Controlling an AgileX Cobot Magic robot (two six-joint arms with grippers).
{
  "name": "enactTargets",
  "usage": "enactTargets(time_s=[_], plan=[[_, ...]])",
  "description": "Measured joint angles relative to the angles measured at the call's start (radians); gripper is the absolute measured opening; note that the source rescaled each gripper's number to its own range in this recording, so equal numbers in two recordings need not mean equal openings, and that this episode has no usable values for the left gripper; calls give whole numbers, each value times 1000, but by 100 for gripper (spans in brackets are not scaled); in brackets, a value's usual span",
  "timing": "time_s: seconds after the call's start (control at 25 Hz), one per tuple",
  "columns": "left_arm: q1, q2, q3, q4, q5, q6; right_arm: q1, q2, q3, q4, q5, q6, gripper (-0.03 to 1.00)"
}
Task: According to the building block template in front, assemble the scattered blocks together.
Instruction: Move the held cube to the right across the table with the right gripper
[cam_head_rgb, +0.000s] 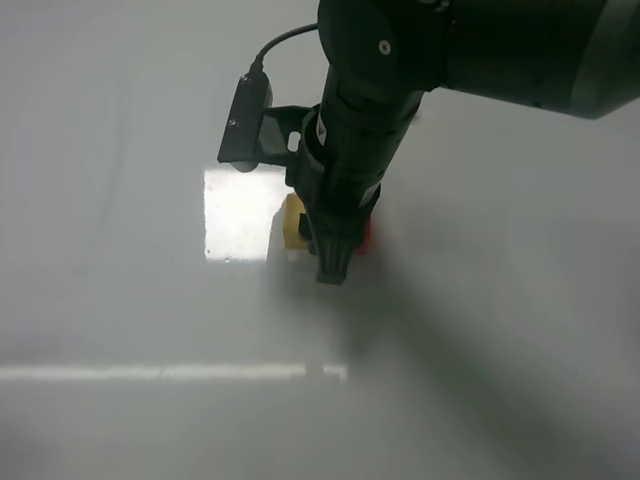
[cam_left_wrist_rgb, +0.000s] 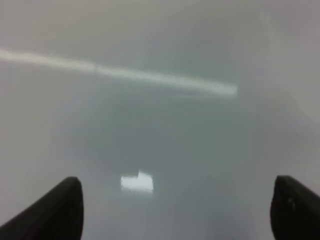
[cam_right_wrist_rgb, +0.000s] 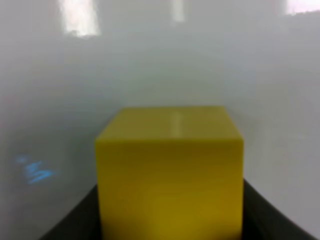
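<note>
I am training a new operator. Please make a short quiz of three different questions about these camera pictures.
1. True or false: the left tool holds a red block.
2. Which colour is the block between the right tool's fingers in the right wrist view? A) yellow B) blue C) green
3. Fill in: in the high view, the dark arm hides most of a yellow block and a ___ one.

Key: 1 false, it is open and holds nothing. 2 A. 3 red.

Right pincer (cam_head_rgb: 331, 262) pointing down, left pincer (cam_left_wrist_rgb: 175, 210) spread wide.
</note>
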Motion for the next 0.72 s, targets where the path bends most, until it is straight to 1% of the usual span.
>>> enactTargets(time_s=[0.32, 0.72], plan=[[0, 0, 0, 0, 0, -1, -4, -6, 0, -51, 46, -48, 0], [0, 0, 0, 0, 1, -1, -95, -35, 0, -17, 68, -130, 0]])
